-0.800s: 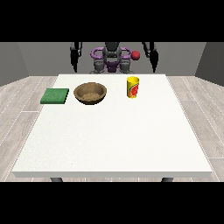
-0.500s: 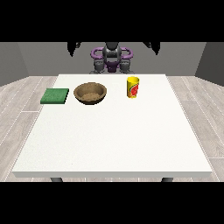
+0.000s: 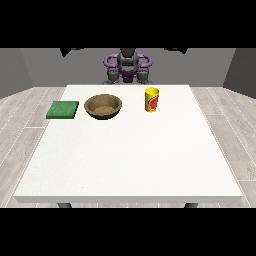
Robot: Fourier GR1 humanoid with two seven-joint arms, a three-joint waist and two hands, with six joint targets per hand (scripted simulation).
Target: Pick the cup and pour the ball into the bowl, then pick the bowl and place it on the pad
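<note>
- The cup [image 3: 152, 100], yellow with a red mark on its side, is standing upright on the white table [image 3: 130, 160], towards the far edge where the robot [image 3: 127, 67] is sitting.
- The brown bowl [image 3: 103, 106] is resting open side up to the view's left of the cup, near it but not touching it.
- The green pad [image 3: 63, 109] is lying flat farther to the view's left of the cup, just beyond the bowl, with a small strip of table showing between pad and bowl.
- Cup, bowl and pad are forming a rough row across the far part of the table; the cup is sitting a little closer to the robot than the other two.
- The ball is not showing anywhere; whether it is lying inside the cup cannot be told from this angle.
- The robot's dark torso with purple shoulder rings is facing the camera from behind the cup, across the table's far edge.
- The hand at the view's left [image 3: 71, 50] is showing only as a dark shape high above and well apart from the cup; how its fingers are lying cannot be told.
- The hand at the view's right [image 3: 177, 49] is showing the same way, high above the cup and touching nothing; its fingers cannot be made out either.
</note>
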